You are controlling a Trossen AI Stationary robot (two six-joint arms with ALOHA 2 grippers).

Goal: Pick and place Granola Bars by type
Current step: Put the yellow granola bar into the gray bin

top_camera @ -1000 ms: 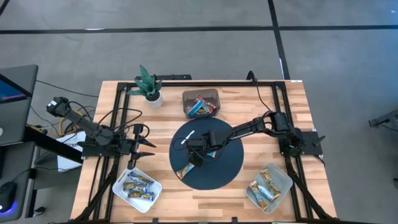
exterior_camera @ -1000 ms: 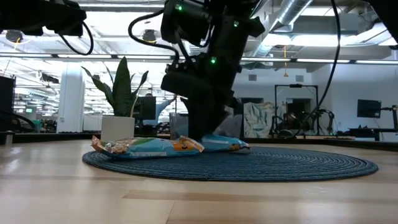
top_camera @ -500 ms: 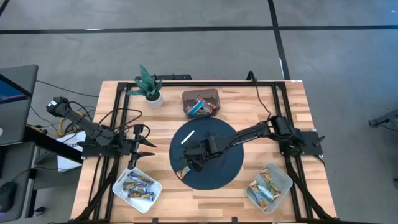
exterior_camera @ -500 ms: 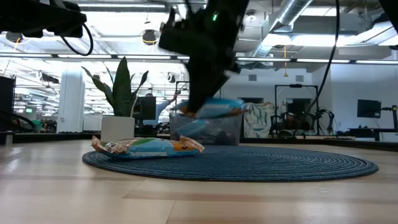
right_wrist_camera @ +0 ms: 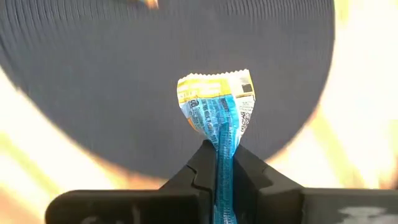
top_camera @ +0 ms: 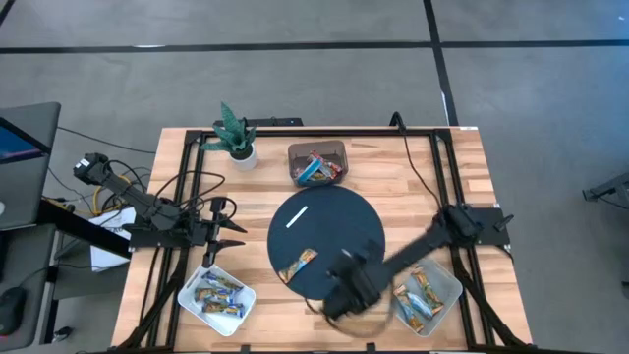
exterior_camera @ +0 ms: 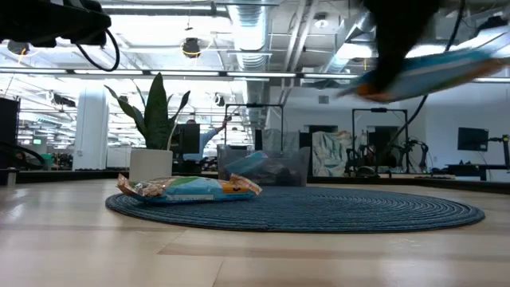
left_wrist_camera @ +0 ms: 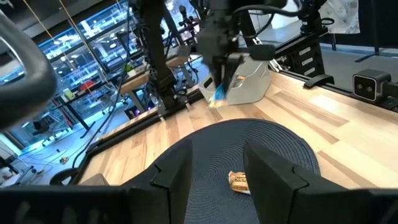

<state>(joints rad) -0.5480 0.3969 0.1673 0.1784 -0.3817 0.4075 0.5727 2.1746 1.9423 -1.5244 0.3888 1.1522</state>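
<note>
Right end effector [right_wrist_camera: 217, 177] pinches a blue bar [right_wrist_camera: 216, 115], carrying it above the mat's [top_camera: 354, 221] edge near the right tray [top_camera: 450, 280]. Next move, I'd say: over that tray, release. Left end effector [top_camera: 234, 228] waits, fingers apart; an orange bar [top_camera: 299, 264] lies on the mat.

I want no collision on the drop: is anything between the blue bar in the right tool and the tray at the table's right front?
Nothing visible. The right tool carries the blue bar above the table, beside the right tray, with only bare wood between.
</note>
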